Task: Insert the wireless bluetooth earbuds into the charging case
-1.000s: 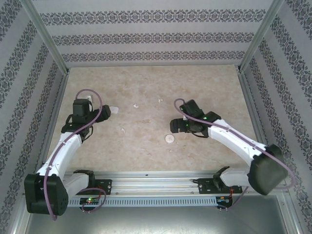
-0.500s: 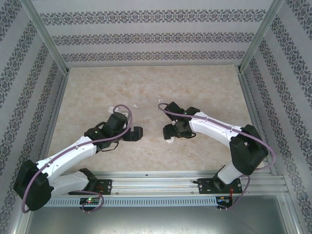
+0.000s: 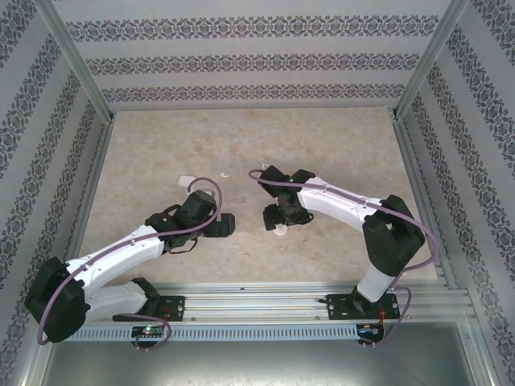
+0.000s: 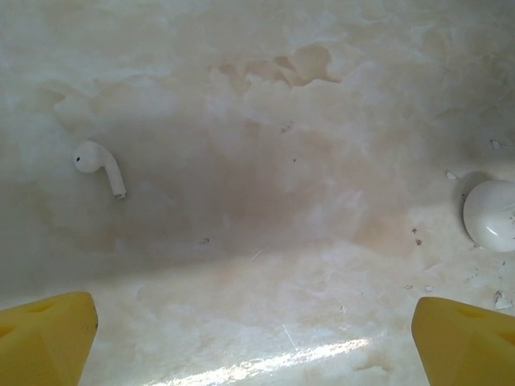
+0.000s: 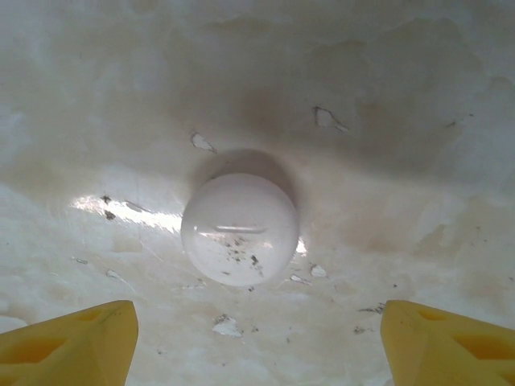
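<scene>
Earbud (image 4: 96,159) on mottled beige tabletop (image 4: 265,185)

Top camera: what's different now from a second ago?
The left arm swung from the left side to the middle of the table; the right arm reached inward, its open jaws now over the round white disc. Nothing was grabbed or dropped. The disc and the far earbud stayed put.

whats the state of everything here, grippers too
left gripper: open, empty
right gripper: open, empty
earbud: loose on the table
round white disc: flat on the table, untouched
charging case: on the table, too small to tell open or shut
</scene>
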Robot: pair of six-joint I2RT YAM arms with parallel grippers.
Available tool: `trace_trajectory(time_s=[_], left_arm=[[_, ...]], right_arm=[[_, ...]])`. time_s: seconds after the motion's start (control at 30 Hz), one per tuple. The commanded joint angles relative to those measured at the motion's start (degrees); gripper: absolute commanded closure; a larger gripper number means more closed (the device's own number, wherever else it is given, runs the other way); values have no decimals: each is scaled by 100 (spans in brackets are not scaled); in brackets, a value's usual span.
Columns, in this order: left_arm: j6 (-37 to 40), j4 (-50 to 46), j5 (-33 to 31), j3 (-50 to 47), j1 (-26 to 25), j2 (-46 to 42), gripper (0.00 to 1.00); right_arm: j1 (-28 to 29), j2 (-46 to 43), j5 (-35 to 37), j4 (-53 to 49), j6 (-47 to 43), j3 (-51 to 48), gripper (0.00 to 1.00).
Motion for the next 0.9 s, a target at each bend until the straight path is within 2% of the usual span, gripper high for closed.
trace_trajectory(time_s=[0.0,0.23,0.53,0.7,0.87], left_arm=[[118,291,105,-223,-70,-212,1],[270,552,410,-352,-66,-288,6],[323,925,696,-392,-70,-120,7],[272,1020,725,-363,-69,37,7],[190,1027,617,-285,-70,328,8]], right_arm=[[96,266,-61,-134,75,173,21],[82,800,-46,-162,77,452,26],[75,1208,-31,-97,49,517,27],[63,1327,-159,52,91,362,31],[12,1317,-519,369,145,172,43]])
